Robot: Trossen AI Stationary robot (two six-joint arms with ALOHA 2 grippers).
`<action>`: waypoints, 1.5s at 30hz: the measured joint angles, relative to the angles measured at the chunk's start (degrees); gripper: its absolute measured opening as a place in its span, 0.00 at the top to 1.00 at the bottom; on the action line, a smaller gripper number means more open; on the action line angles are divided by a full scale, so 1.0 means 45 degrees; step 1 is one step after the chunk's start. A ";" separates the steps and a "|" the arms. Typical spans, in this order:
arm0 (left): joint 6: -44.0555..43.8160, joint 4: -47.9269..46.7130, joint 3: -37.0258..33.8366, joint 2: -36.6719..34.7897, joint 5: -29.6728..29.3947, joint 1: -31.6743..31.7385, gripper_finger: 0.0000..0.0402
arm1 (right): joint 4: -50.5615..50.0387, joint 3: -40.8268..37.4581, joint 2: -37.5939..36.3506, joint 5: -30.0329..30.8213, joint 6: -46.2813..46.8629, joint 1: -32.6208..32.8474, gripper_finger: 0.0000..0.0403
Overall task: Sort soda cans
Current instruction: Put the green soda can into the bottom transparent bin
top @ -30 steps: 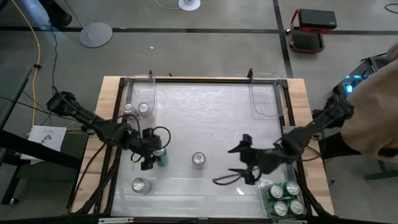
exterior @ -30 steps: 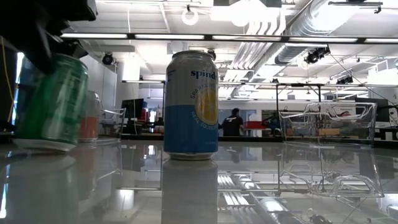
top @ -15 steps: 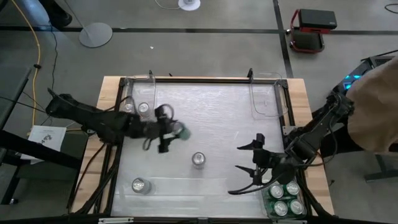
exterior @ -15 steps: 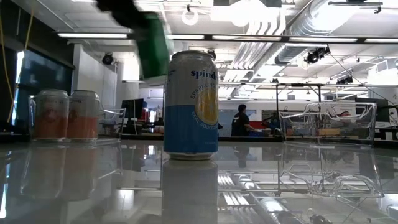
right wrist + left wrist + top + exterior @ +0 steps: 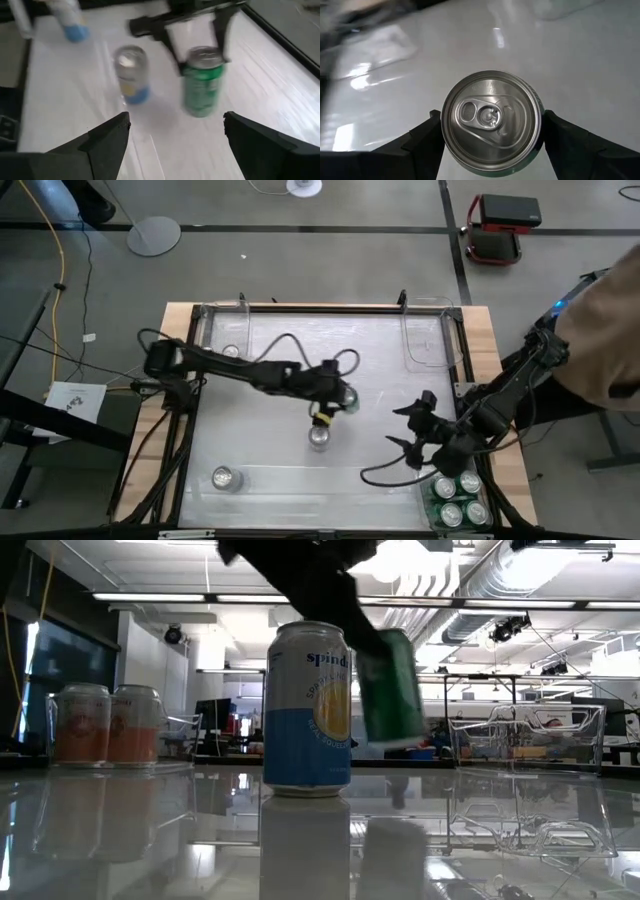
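My left gripper [image 5: 338, 399] reaches over the table's middle and is shut on a green soda can [image 5: 347, 396], which the low view shows off the table [image 5: 392, 688]. A silver and blue can [image 5: 319, 437] stands upright just near of it [image 5: 306, 708]. Another silver can [image 5: 227, 477] stands at the near left. Two orange-tinted cans [image 5: 105, 725] stand in the far-left bin [image 5: 222, 330]. My right gripper [image 5: 402, 428] is open, right of the green can [image 5: 202, 80] and facing it, holding nothing. My left gripper pinches the green can's side wall just under the top rim [image 5: 538, 116], one finger [image 5: 422, 141] on each side. The fingers come from the upper left, slanting down. The can hangs below them, lifted clear of the table and slightly tilted [image 5: 392, 688].
A clear bin [image 5: 437, 498] at the near right corner holds several green cans [image 5: 468, 482]. A clear bin [image 5: 428, 330] sits at the far right. A raised frame edges the table. A person's sleeve [image 5: 610, 330] shows beyond the right edge.
My left gripper, shut on the green can, has lifted it off the table at the near left and swung it quickly toward the right, over the middle, past the silver and blue can. The can is now clear of the table. My right gripper has stayed open.
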 joint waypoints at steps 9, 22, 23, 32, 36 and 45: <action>-0.0112 -0.0221 0.0817 0.1297 0.0547 0.0030 0.29 | -0.1702 0.0000 0.0110 0.0619 0.2060 -0.0025 0.23; -0.0424 -0.0356 0.0813 0.1108 0.1598 0.0326 0.09 | -0.1258 0.0000 0.1384 -0.0290 0.1353 -0.0601 0.23; -0.0346 -0.0423 0.0849 0.0931 0.1597 0.0316 0.09 | -0.0975 0.0000 0.1518 -0.0332 0.0844 -0.0763 0.23; -0.0872 -0.3031 0.1202 -0.1775 0.0654 -0.0059 0.08 | 0.3192 -0.0762 0.1819 -0.1449 -0.4279 -0.3322 0.23; -0.1757 -0.5219 0.1220 -0.3159 -0.1082 -0.0443 0.08 | 0.7147 -0.2150 0.1807 -0.5018 -0.6594 -0.5171 0.23; -0.4012 -0.8323 0.1205 -0.4565 -0.4413 -0.1803 0.08 | 0.8911 -0.2491 0.1807 -0.9681 -0.8586 -0.8126 0.23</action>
